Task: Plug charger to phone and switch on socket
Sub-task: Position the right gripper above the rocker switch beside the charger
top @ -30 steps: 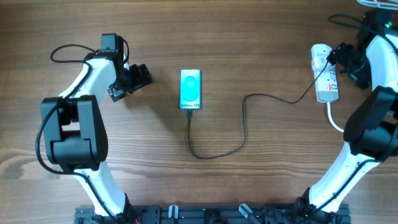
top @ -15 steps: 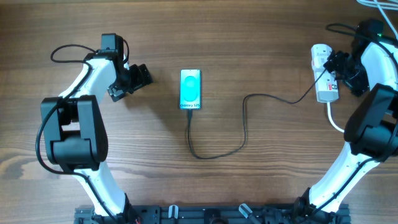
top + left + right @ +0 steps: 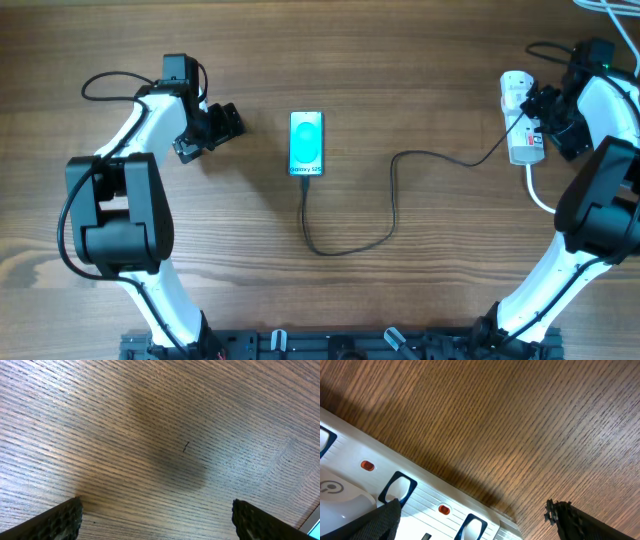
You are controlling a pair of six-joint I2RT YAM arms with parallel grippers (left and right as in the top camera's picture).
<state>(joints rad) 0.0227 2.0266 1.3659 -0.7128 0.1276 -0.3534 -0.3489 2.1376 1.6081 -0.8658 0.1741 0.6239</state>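
Note:
The phone (image 3: 307, 143) lies flat mid-table with its cyan screen up. The thin black charger cable (image 3: 392, 205) runs from the phone's bottom edge, loops toward the front, and goes right to the white plug in the white socket strip (image 3: 524, 148). My right gripper (image 3: 548, 108) is open over the strip's near end; the right wrist view shows the strip (image 3: 420, 505) with red indicator marks and blue-rimmed switches, one finger over it (image 3: 472, 520). My left gripper (image 3: 215, 130) is open and empty, left of the phone, over bare wood (image 3: 155, 517).
The strip's thick white cord (image 3: 540, 195) runs toward the front right by the right arm. A black cable loops at the left arm's base (image 3: 105, 85). The wooden table (image 3: 420, 70) extends around.
My right gripper has shifted slightly left and forward over the socket strip. The left arm, phone and cable have not moved.

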